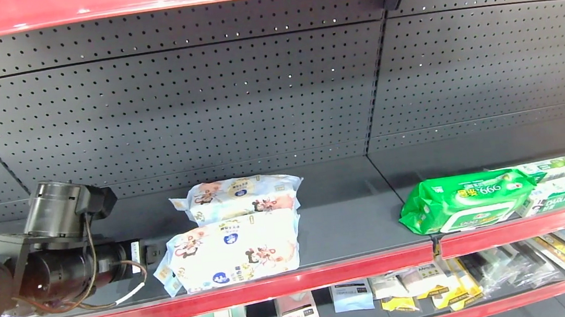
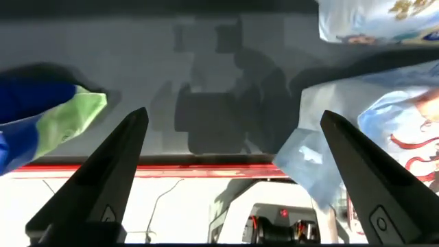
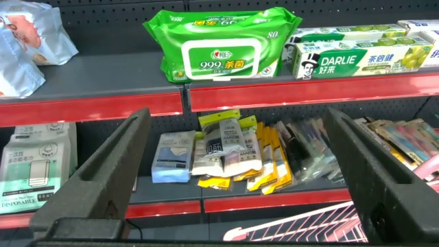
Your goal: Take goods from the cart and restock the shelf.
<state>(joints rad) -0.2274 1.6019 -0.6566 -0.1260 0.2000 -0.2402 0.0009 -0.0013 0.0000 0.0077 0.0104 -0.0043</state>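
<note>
A white, cartoon-printed soft pack (image 1: pixel 234 253) lies at the front of the grey metal shelf (image 1: pixel 342 225), a 2nd pack (image 1: pixel 239 197) just behind it. The left gripper (image 2: pixel 233 115) hovers just beside the front pack, fingers spread and empty. The right gripper (image 3: pixel 238 113), likewise spread and empty, faces a green plastic wipes pack (image 1: pixel 468 199).

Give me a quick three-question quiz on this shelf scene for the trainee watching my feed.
1. True or false: the left end effector is shut on a pack.
2. Multiple choice: what lies next to the green wipes pack on the shelf, toward the robot's right? A) toothpaste boxes B) canned drinks C) a bottle
3. Fill in: the number of cartoon-printed packs lying on that shelf is ____.

Key: 1 false, it is open with nothing between the fingers; 2 A; 3 two, one behind the other.
</note>
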